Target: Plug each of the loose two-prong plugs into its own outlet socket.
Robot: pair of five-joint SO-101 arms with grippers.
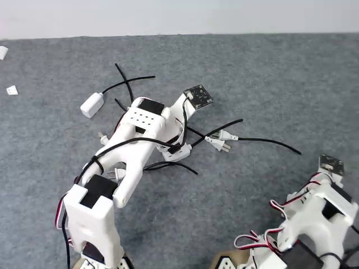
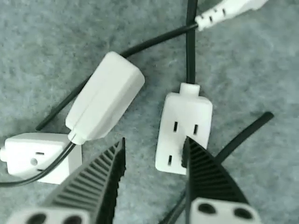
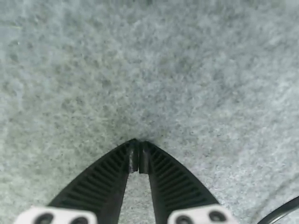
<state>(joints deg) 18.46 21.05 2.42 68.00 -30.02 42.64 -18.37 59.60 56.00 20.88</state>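
Observation:
In the left wrist view my left gripper [image 2: 154, 144] is open just above the grey carpet. A white outlet socket [image 2: 183, 133] with two pairs of slots lies on a black cord, one end of it between the fingertips [image 2: 112, 163]. Beside it lie a plain white block [image 2: 105, 102] and a second white outlet [image 2: 39, 156]. Two loose white two-prong plugs [image 1: 221, 138] on black cords lie right of the left arm [image 1: 140, 140]. One plug [image 2: 229, 9] sits beyond the socket. My right gripper [image 3: 138, 156] is shut over bare carpet.
Another white block [image 1: 92, 105] on a black cord lies at the back left. Small plugs [image 1: 115, 174] lie left of the left arm. Black cords [image 1: 269, 143] trail across the carpet's middle. The right arm [image 1: 320, 213] is folded at the front right. White scraps [image 1: 11, 89] lie far left.

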